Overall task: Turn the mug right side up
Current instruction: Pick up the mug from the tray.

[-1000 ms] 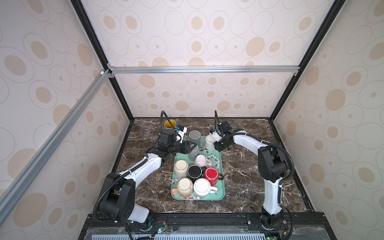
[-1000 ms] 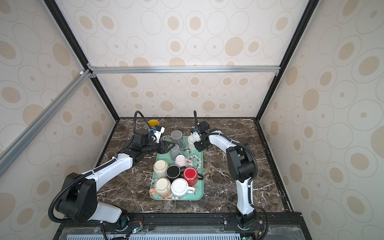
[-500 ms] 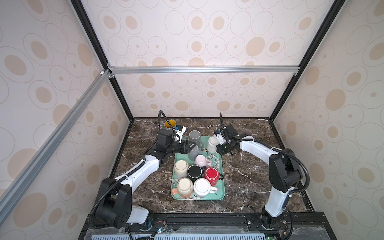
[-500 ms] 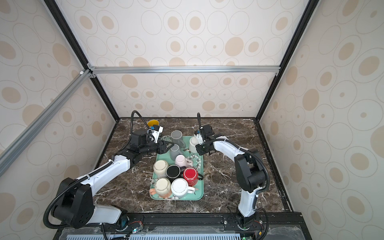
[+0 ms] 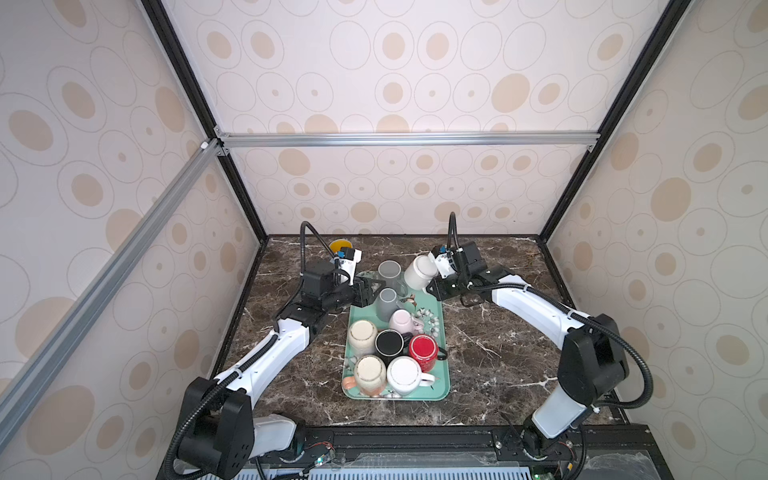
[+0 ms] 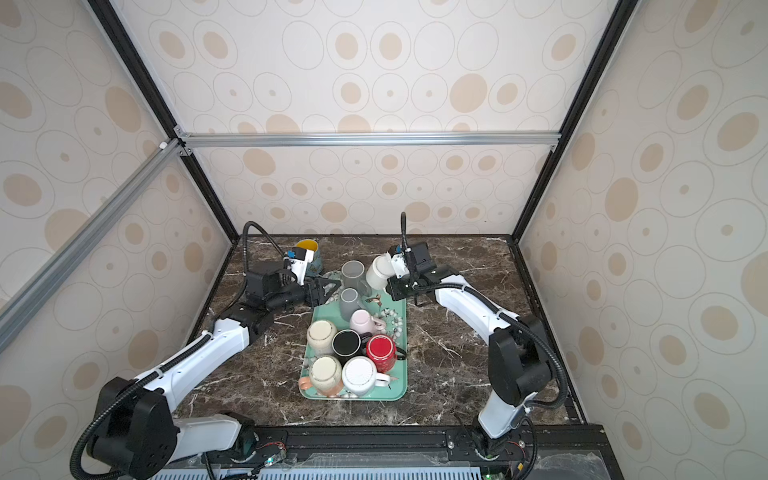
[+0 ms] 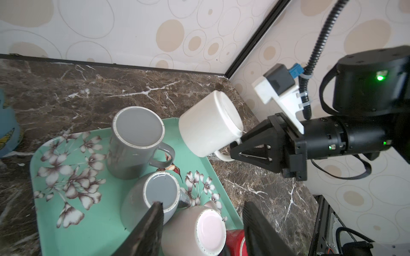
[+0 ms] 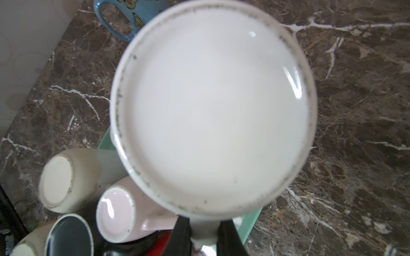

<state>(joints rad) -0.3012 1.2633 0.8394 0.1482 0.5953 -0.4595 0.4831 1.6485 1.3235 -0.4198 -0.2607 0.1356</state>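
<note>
A white mug [image 5: 420, 272] [image 6: 378, 272] hangs tilted over the far right corner of the green floral tray [image 5: 443, 365] [image 6: 401, 374]. My right gripper [image 5: 432, 286] [image 6: 390, 286] [image 7: 235, 150] is shut on its handle. The mug's flat base [image 8: 210, 106] fills the right wrist view and faces up toward the right arm; its mouth points down and left. In the left wrist view the mug [image 7: 208, 126] is clear of the tray [image 7: 99, 232]. My left gripper [image 5: 368, 291] [image 6: 328, 289] [image 7: 203, 205] stands open and empty at the tray's far left edge, beside a short grey mug [image 5: 386, 303] [image 7: 155, 197].
A tall grey mug [image 5: 390, 272] [image 7: 135, 141] stands bottom-up at the tray's far end. Pink [image 5: 401, 322], cream [image 5: 361, 336], black [image 5: 389, 343], red [image 5: 423, 351] and other mugs crowd the tray. A blue mug with a yellow inside [image 5: 340, 245] stands at the back left corner.
The right gripper has lifted the white mug off the tray by its handle and tipped it, with the arm's elbow swinging outward. The left jaws have widened a little.
</note>
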